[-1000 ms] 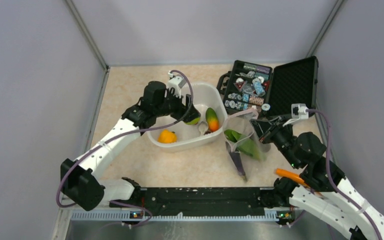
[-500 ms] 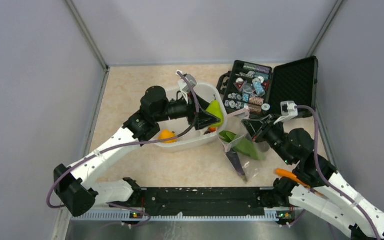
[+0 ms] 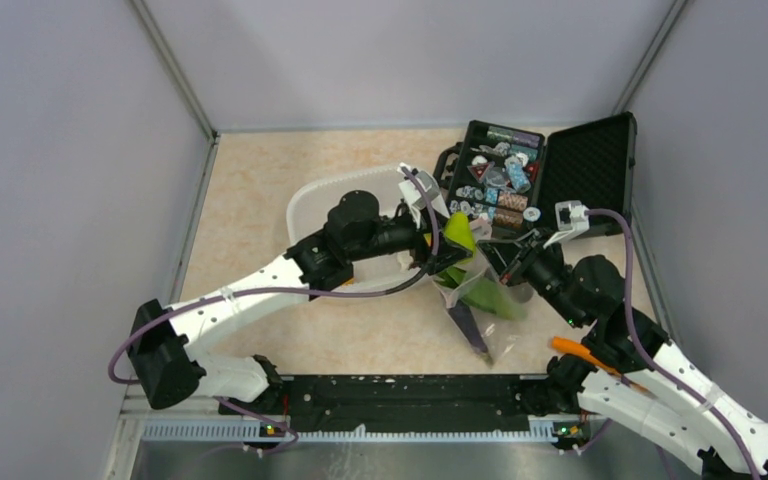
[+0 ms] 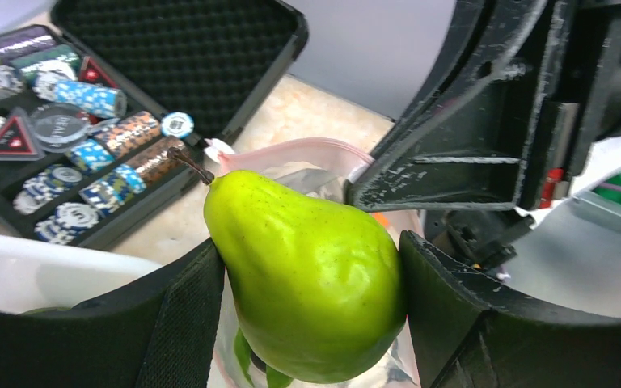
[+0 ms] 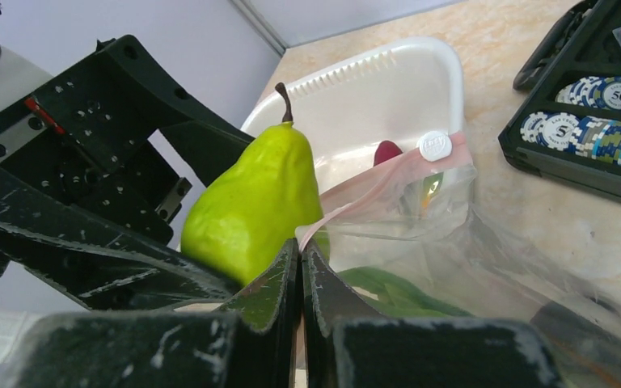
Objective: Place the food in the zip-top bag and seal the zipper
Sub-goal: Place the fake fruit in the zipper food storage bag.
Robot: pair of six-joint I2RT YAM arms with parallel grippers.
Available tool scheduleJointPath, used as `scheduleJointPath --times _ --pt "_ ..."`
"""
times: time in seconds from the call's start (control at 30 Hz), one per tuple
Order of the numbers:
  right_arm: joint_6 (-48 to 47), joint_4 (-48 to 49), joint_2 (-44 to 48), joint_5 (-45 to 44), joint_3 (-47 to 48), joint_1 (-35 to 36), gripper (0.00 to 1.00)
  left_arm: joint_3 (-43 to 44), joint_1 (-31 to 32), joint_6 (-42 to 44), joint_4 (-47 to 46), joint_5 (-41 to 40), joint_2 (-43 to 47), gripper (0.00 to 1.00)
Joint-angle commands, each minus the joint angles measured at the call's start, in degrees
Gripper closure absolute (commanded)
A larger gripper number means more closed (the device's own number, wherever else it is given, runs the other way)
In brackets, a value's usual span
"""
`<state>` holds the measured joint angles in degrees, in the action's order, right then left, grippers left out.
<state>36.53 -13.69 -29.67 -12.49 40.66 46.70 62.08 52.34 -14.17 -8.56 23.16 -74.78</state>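
The left gripper [image 3: 450,246] was clamped on a glossy green toy pear with a brown stem [image 4: 307,275]. One black finger pressed each flank of the fruit, and the stem pointed away from the wrist. Just below and beyond those fingers lay the mouth of the clear, crinkly zip-top bag [image 3: 488,300], so the pear hung at the opening, not yet inside it.

The right gripper [image 5: 302,267] had its two fingers pressed flat together, pinching the bag's near mouth edge. From that pinch the thin pinkish press-strip zipper [image 5: 372,190] ran away from the fingertips toward a small white round tab [image 5: 435,145] on the strip. The pear was just to the left of the pinching fingers and close against them. I cannot tell whether it touched the plastic.

Inside the bag, under and ahead of the right gripper, lay a long green leafy toy piece [image 5: 396,295]. In the overhead view a dark purple toy eggplant [image 3: 472,328] lay in the bag's lower end, nearer the arm bases than either gripper.

A white plastic tub [image 5: 372,89] stood behind the pear, on the far side of the left gripper from the right one. An open black hard case [image 3: 572,170] holding poker chips [image 4: 89,153] lay beyond both grippers, near the bag but apart from it.
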Motion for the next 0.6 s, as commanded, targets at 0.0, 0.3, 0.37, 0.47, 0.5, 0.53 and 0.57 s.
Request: scheduleJointPath --times 0.0,0.3,0.37,0.47,0.5,0.53,0.57 --pt "1.25 5.53 0.94 1.78 0.29 0.07 1.00 0.09 2.11 4.31 -2.96 -9.44 -0.16 0.76" --pt "3.07 7.75 2.06 1.89 0.09 0.07 1.00 0.75 5.95 7.62 -2.08 -16.53 -2.62 0.63" --pt "3.51 7.20 2.32 1.14 0.47 0.11 1.00 1.00 6.42 8.15 -1.64 -17.83 -2.90 0.60" --pt "3.88 5.45 2.19 -0.17 1.19 0.09 1.00 1.20 6.77 8.70 -1.22 -19.14 -2.62 0.39" --pt "4.01 5.03 2.29 -0.66 1.21 0.10 1.00 1.13 6.77 8.91 -1.16 -19.33 -2.52 0.36" --pt "4.19 4.75 2.44 -1.04 1.13 0.07 1.00 1.29 6.80 9.23 -0.93 -19.39 -2.40 0.33" --pt "4.36 4.63 2.57 -1.41 0.94 0.08 1.00 1.36 6.81 9.33 -0.59 -19.53 -2.32 0.30"
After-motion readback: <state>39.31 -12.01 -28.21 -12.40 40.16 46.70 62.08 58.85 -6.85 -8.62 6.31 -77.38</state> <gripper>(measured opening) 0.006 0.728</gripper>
